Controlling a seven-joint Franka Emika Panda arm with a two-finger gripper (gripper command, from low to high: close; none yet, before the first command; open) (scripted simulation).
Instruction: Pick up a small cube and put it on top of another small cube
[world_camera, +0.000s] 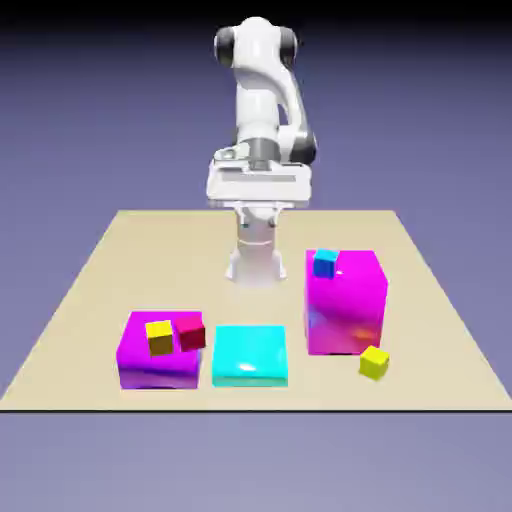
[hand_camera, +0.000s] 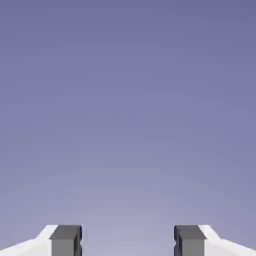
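Note:
The small lemon-yellow cube (world_camera: 374, 362) with greenish-olive sides lies on the table near the front edge, at the lower right corner of the tall magenta block (world_camera: 346, 302). A small blue cube (world_camera: 325, 263) rests on that block's top. On the low magenta block (world_camera: 150, 360) sit a yellow cube with orange-brown sides (world_camera: 160, 337) and a red cube (world_camera: 191, 332). My gripper (world_camera: 258, 190) is high above the table's far side, well away from every cube. In the hand view my gripper (hand_camera: 128, 240) is open, its fingers (hand_camera: 65, 241) wide apart with only backdrop between them.
A flat cyan block (world_camera: 250, 355) lies between the two magenta blocks near the front edge. The tan table (world_camera: 120, 260) ends well behind the robot's base and just in front of the blocks.

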